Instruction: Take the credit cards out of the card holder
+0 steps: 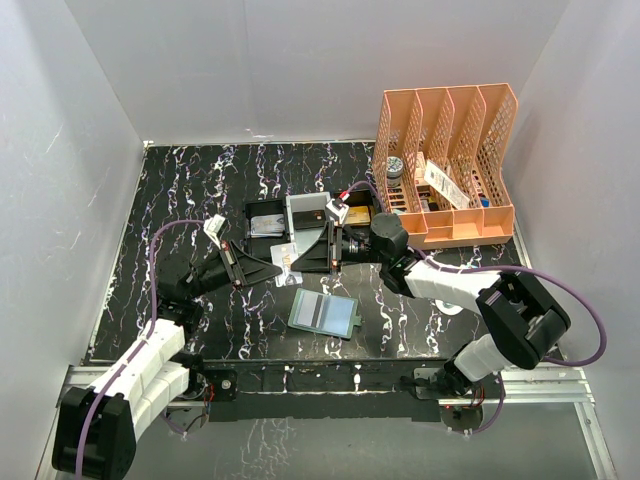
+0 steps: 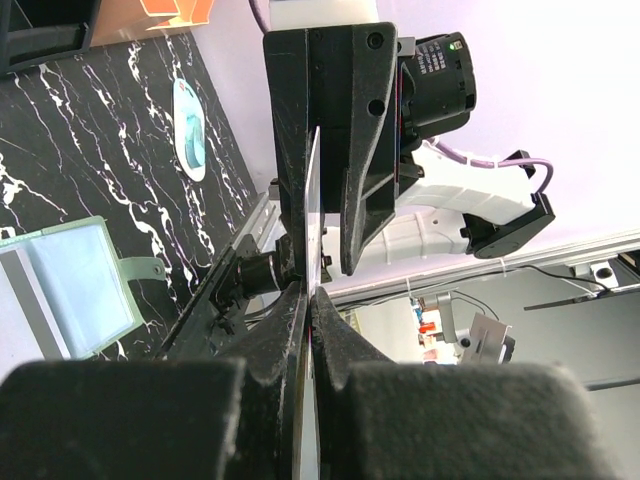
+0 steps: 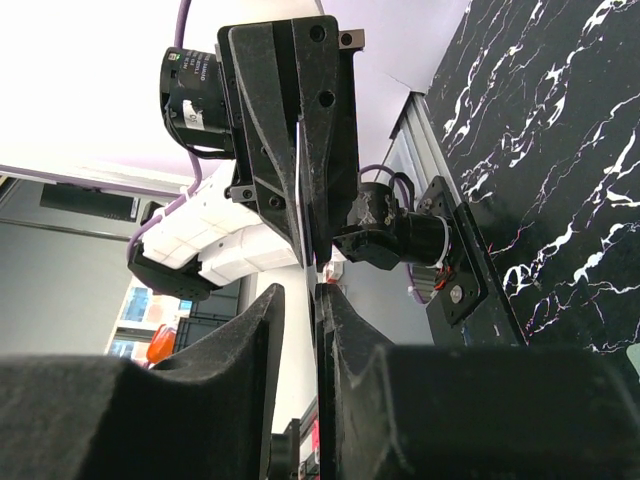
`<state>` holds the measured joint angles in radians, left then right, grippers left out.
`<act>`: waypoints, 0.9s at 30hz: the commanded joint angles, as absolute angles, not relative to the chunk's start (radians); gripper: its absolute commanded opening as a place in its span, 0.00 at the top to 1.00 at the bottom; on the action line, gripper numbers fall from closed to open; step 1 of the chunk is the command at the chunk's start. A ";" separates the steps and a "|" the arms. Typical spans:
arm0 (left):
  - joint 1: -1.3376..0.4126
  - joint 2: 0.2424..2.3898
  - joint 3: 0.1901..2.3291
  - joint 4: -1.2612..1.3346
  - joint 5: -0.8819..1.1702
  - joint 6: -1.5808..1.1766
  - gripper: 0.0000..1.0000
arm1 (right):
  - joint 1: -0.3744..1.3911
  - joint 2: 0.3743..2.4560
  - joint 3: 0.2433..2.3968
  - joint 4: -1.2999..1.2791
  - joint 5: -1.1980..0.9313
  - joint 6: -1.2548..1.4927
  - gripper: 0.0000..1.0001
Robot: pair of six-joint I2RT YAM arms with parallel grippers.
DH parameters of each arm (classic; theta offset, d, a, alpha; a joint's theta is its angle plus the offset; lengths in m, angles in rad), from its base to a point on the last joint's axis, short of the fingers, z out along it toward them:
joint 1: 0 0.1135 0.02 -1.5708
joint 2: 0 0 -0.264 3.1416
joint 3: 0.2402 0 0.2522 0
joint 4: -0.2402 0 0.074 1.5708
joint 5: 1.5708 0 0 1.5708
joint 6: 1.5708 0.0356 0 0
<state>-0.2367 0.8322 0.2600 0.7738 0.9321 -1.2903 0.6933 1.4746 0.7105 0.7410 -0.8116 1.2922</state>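
On the left, the left arm reaches in high over the black marbled desk (image 1: 200, 190), and its pincer (image 1: 272, 270) is closed tight on the near-left end of a pale credit card (image 1: 287, 256). The card is held up off the desk, roughly level, so both wrist views see it only as a thin white line (image 2: 313, 200). Just beyond it, on the far side, a black tray (image 1: 265, 218) and a pale grey tray (image 1: 305, 212) sit side by side on the desk. The right pincer (image 1: 304, 262) meets the left one tip to tip. Its jaws stand a little apart on either side of the card's other end, and a sliver of light shows between the card and one finger (image 2: 360, 200). Nearer than both pincers, close to the near edge of the desk, the card holder (image 1: 323, 313) lies open and flat with its pale blue-green inside facing up and a small tab (image 2: 140, 268) at its side. A grey strip shows in its left half; I cannot tell whether that is a card. At the far right corner stands an orange file organizer (image 1: 450, 165) holding small items.
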 commanded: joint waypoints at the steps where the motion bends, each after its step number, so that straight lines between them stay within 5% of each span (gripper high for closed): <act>1: -0.235 0.830 0.253 0.816 0.974 -1.290 1.00 | 0.705 1.474 0.734 0.844 -0.815 1.305 0.83; 24: -0.235 0.808 0.261 0.765 0.990 -1.263 1.00 | 0.716 1.483 0.749 0.827 -0.786 1.298 1.00; 27: -0.234 0.772 0.296 0.601 0.944 -1.163 0.74 | 0.716 1.464 0.759 0.755 -0.762 1.252 1.00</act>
<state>-0.2371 0.8223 0.2596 0.7589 0.9760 -1.2785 0.7116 1.5005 0.7128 0.7635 -0.7990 1.3041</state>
